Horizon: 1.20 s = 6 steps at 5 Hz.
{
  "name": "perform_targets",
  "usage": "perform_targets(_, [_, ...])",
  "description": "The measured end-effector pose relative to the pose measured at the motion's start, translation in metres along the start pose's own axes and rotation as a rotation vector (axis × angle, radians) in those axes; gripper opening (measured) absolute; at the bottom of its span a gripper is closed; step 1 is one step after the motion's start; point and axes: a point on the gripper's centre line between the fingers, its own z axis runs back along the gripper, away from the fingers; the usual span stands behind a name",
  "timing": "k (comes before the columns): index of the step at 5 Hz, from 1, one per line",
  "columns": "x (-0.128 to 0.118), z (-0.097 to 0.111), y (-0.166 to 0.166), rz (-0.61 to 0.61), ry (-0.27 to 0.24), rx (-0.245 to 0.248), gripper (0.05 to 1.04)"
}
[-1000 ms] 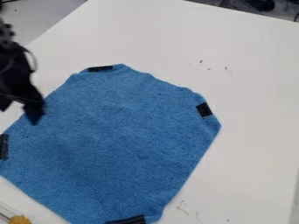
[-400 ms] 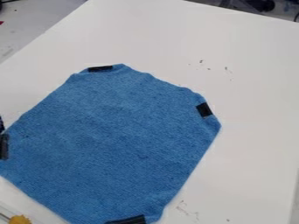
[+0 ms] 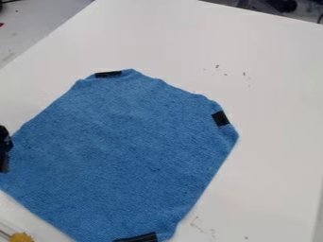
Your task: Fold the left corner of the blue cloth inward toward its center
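Blue cloth (image 3: 120,151): spread nearly flat on a white table (image 3: 271,61); slight ripples are seen along its far right edge. Low weight, softness and easy bending are judged from the weave; no fragility is expected. Slip against the skin of a grip is judged low, but the layer is thin, so little can be caught on the flat middle. Hold is best taken at a rim or corner, where the fabric can be pinched into a small fold. Black strips are noted at the cloth's far corner (image 3: 108,74), right corner (image 3: 220,118), near corner (image 3: 137,237) and left corner (image 3: 5,163); some resistance may be met there if they are stuck down, which cannot be confirmed.

The black gripper (image 3: 5,144) is located at the cloth's left corner, close to the strip. Whether it is released, clenched or loaded cannot be told; contact with the cloth is likewise undetermined.

A yellow knobbly object (image 3: 22,237) is seen just beside the cloth's near left edge. Small dark marks (image 3: 245,75) are noted beyond its right corner.
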Motion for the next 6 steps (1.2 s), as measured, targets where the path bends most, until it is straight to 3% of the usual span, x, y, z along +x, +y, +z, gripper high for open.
perform_targets(2, [0.005, -0.01, 0.001, -0.011, 0.024, -0.023, 1.001])
perform_targets(3, [0.006, -0.011, 0.001, -0.006, 0.024, -0.027, 0.95])
perform_targets(5, [0.008, -0.011, -0.001, -0.019, 0.016, -0.017, 0.393])
perform_targets(6, [0.011, 0.005, -0.002, -0.034, 0.039, 0.017, 0.183])
